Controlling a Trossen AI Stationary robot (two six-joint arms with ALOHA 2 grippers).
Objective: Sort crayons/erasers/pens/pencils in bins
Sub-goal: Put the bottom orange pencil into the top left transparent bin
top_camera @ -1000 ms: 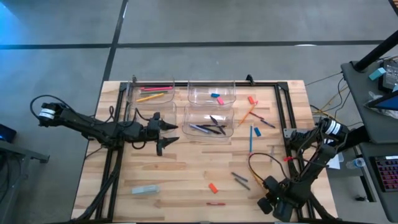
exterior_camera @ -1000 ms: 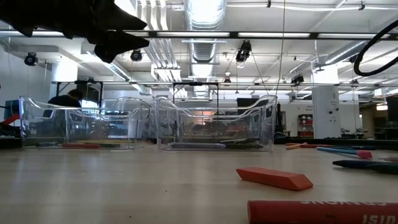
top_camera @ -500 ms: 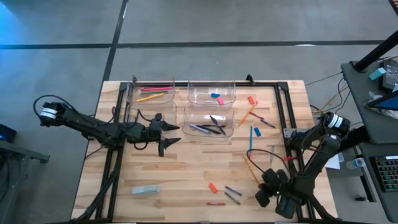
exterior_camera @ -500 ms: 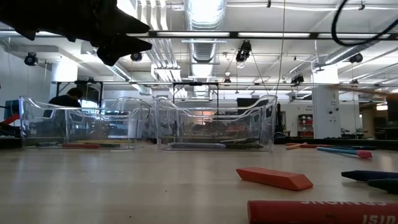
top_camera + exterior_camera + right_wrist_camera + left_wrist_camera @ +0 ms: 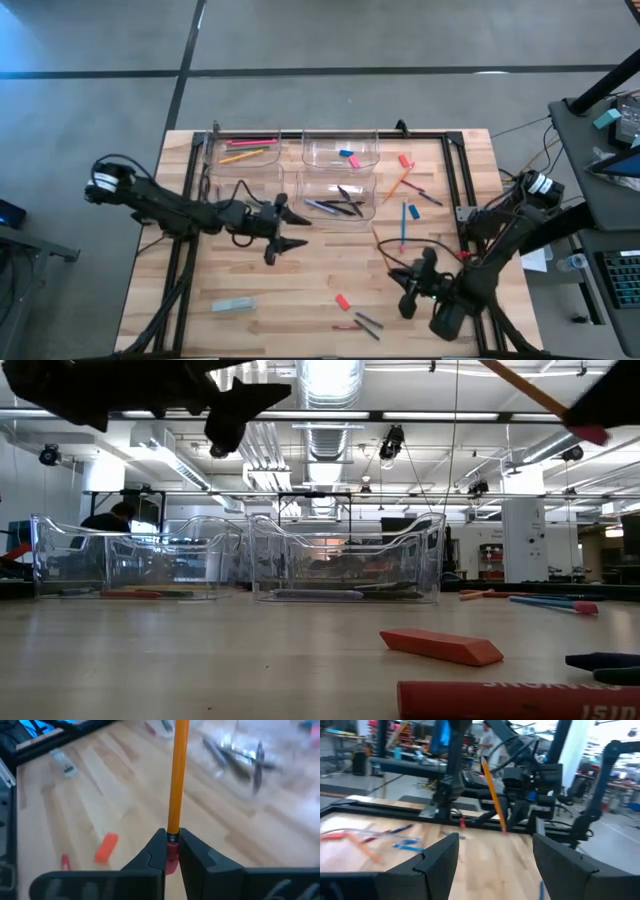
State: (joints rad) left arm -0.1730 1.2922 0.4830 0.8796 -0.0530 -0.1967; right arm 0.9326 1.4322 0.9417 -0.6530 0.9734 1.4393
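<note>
The right gripper [image 5: 171,851] is clamped on the eraser end of an orange pencil [image 5: 179,775] and holds it off the table [image 5: 290,285]; in the high view this gripper [image 5: 408,292] is at the near right of the table, and the pencil [image 5: 384,250] slants from it toward the pen bin [image 5: 338,200]. All places below are given relative to that pen bin, which holds several dark pens [image 5: 335,207]. The left gripper [image 5: 291,232], fingers spread wide with nothing between them, hovers just to the left of the pen bin. Behind it stands a bin [image 5: 341,150] with a blue eraser [image 5: 344,153] and a pink-red one. To the back left, another bin [image 5: 243,150] holds pencils. Loose blue pencils [image 5: 404,222] lie to its right. An orange-red eraser [image 5: 342,301] lies in front of it on the table.
</note>
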